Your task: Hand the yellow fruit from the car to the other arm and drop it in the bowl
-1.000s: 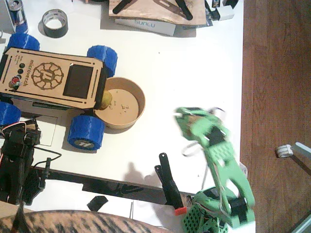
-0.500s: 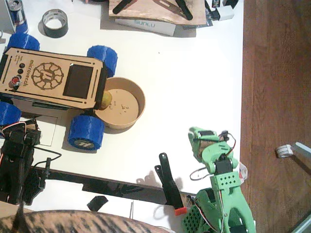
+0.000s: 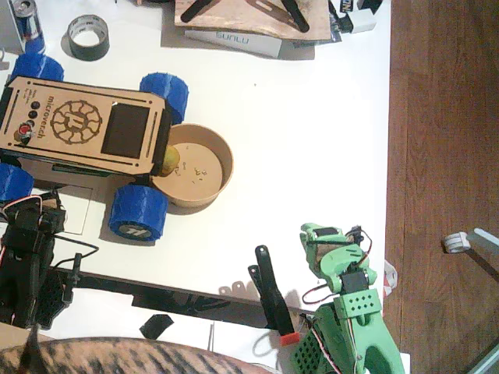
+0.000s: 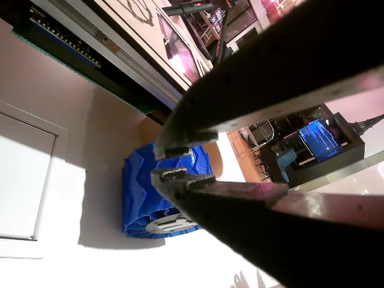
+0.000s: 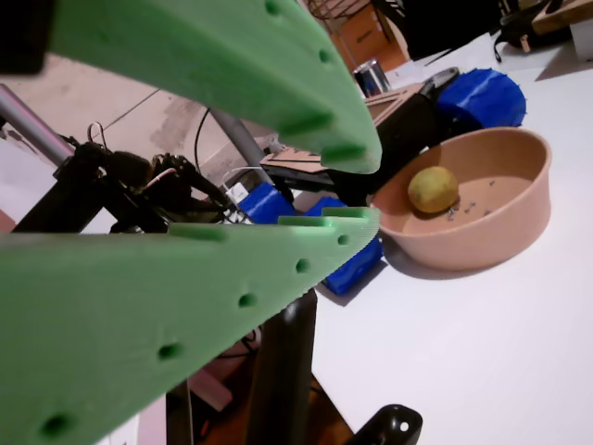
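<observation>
The yellow fruit [image 3: 170,160] [image 5: 433,188] lies inside the bowl [image 3: 210,187] [image 5: 500,232], against the bowl's wall on the car's side. The car [image 3: 78,125] stands at the left with a blue wheel [image 3: 138,211] [image 4: 150,198] touching the bowl. The other arm, green [image 3: 351,312], is folded at the bottom right. Its gripper [image 3: 316,238] [image 5: 366,190] is far from the bowl, jaws slightly open and empty. The black left arm [image 3: 27,261] rests at the bottom left. Its gripper [image 4: 171,163] is shut, empty, and points at the blue wheel.
A grey tape roll [image 3: 87,37] and a can [image 3: 27,19] sit at the back left. A wooden board with black legs [image 3: 249,15] is at the back. A black clamp [image 3: 273,300] stands by the front edge. The table ends at the right over wood floor [image 3: 444,156].
The green arm has pulled back from mid-table toward its base and folded up. The fruit, bowl, car and black arm have not moved.
</observation>
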You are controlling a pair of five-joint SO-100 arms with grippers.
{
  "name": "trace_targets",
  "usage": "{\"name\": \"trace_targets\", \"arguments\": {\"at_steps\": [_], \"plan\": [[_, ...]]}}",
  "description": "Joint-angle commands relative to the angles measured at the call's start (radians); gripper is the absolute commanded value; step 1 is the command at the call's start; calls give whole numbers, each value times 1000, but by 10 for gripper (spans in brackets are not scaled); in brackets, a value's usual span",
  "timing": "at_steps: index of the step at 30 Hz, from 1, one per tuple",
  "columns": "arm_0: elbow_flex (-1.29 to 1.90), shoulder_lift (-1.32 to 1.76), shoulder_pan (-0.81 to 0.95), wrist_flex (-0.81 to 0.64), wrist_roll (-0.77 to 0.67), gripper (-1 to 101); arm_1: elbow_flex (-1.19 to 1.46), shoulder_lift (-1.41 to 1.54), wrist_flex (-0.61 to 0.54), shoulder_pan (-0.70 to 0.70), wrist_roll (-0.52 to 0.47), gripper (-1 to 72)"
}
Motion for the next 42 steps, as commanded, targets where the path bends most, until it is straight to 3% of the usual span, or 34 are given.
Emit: {"name": "trace_targets", "arguments": {"at_steps": [1, 8, 42], "plan": [[64, 97, -5, 11, 2, 1, 26, 55, 9, -15, -11, -1], [64, 97, -5, 11, 2, 1, 117, 186, 26, 2, -15, -1], [64, 97, -5, 11, 2, 1, 198, 187, 51, -26, -52, 0]]}}
